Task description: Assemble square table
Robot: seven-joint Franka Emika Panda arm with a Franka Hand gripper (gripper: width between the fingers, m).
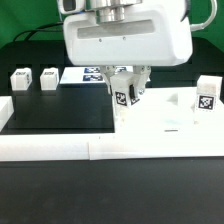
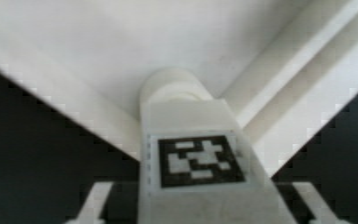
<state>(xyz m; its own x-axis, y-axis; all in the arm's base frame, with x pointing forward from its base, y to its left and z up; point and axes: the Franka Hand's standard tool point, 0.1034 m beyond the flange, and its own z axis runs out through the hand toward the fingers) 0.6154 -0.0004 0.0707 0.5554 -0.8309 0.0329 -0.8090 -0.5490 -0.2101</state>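
My gripper (image 1: pixel 127 92) is shut on a small white leg (image 1: pixel 125 96) with a black-and-white tag, held over the near-left corner of the white square tabletop (image 1: pixel 170 118). In the wrist view the leg (image 2: pixel 194 140) points away from the camera toward the tabletop (image 2: pixel 140 35), between my two fingers (image 2: pixel 101 203). The leg's far end looks close to the slab; I cannot tell whether it touches. Another tagged leg (image 1: pixel 207 95) stands upright on the tabletop at the exterior view's right. Two more legs (image 1: pixel 20 80) (image 1: pixel 48 78) lie on the black mat at the left.
The marker board (image 1: pixel 85 73) lies flat at the back, behind the gripper. A low white border wall (image 1: pixel 50 147) runs along the front and up the left side. The black mat (image 1: pixel 60 108) lies between the wall and the tabletop.
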